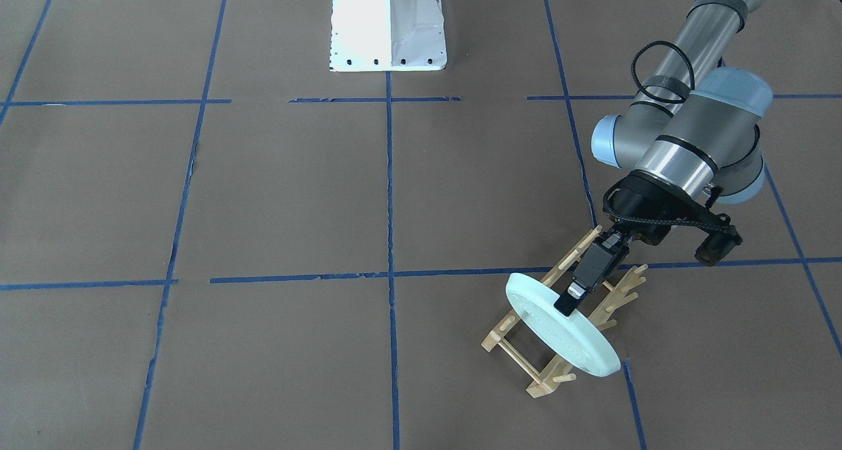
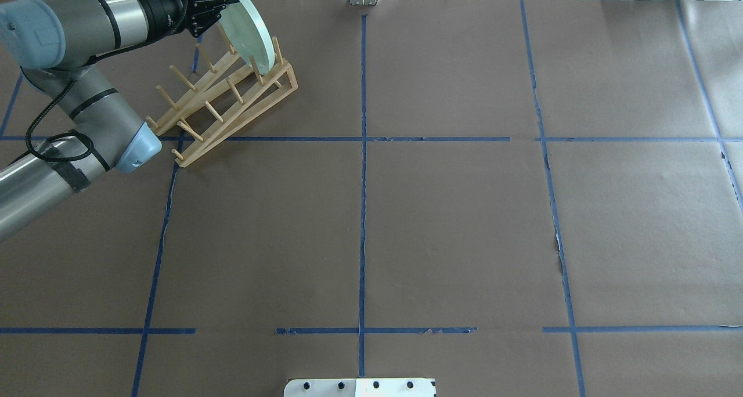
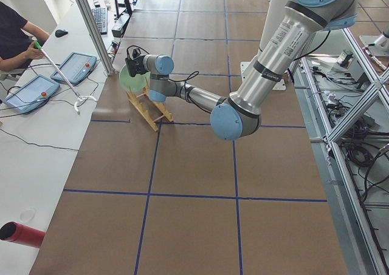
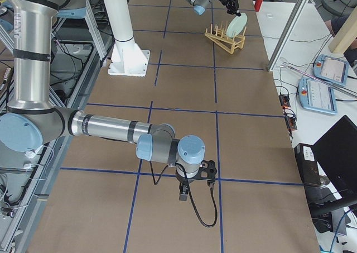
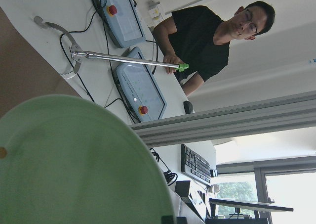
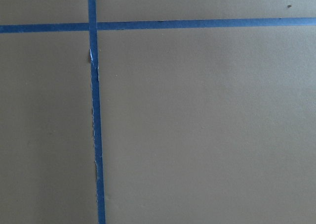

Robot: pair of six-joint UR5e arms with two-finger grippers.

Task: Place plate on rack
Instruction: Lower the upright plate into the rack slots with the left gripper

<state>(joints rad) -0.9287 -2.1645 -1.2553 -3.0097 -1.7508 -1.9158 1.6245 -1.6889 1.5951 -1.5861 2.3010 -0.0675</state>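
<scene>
While in left tool (image 1: 567, 306), plate (image 1: 566, 345) between rack (image 1: 541, 387) pegs.

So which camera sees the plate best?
The front-facing view: the whole plate shows, tilted at the rack, pinched by the left gripper. Overhead sees it nearly edge-on, side views tiny, left wrist only part, right wrist nothing.

Mint plate (image 1: 559, 339) looks smooth, matt plastic. Pale rack (image 1: 543, 387) is bare, unvarnished wood. Table paper (image 1: 296, 193) matt brown, blue tape (image 1: 389, 193) edges frayed.

plate (image 1: 559, 339) fills rack (image 1: 541, 385) end slot, other pegs' (image 2: 183, 78) gaps free
</scene>
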